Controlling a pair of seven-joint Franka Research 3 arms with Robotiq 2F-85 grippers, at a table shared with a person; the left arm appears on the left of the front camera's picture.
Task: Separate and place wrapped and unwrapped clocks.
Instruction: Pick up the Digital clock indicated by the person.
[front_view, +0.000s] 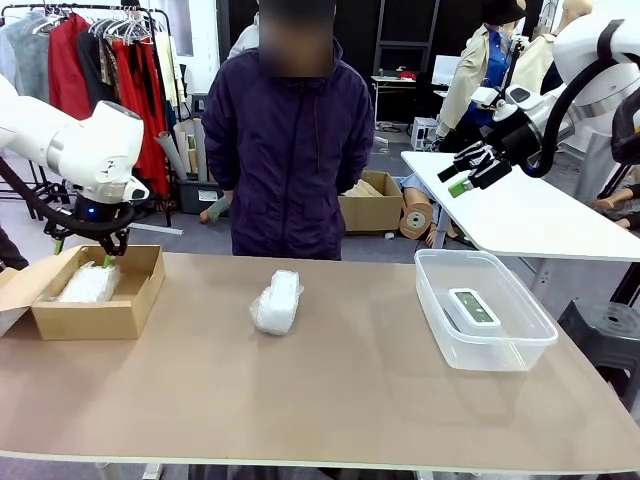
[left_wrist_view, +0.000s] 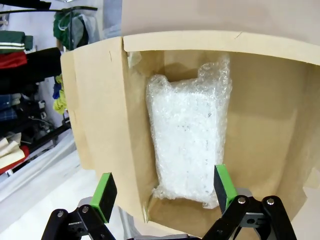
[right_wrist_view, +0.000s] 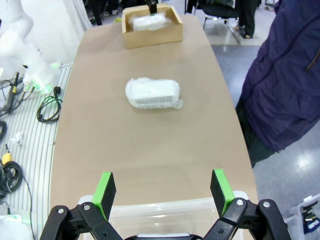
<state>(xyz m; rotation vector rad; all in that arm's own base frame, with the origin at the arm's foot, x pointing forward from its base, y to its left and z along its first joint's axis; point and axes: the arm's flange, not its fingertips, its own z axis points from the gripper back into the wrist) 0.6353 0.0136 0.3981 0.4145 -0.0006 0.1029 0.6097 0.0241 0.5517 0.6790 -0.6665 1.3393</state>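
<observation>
One wrapped clock (front_view: 89, 284) lies in the brown cardboard box (front_view: 125, 312) at the table's left; the left wrist view shows this bubble-wrapped bundle (left_wrist_view: 190, 145) lying free on the box floor. My left gripper (front_view: 85, 256) hangs open just above the box, empty, its green pads (left_wrist_view: 106, 196) clear of the bundle. A second wrapped clock (front_view: 277, 302) rests mid-table, seen from the right wrist as a white bundle (right_wrist_view: 152, 93). The bare white clock (front_view: 473, 307) with its grey-green screen lies in the clear plastic tub (front_view: 520, 347) at right. My right gripper (front_view: 474, 171) is raised high above the tub, open and empty.
A person in a dark purple jacket (front_view: 298, 150) stands at the far edge, behind the middle bundle. The box flap (front_view: 22, 285) folds out to the left. A white table (front_view: 530, 215) stands at the back right. Bare tabletop (front_view: 330, 400) spreads along the near side.
</observation>
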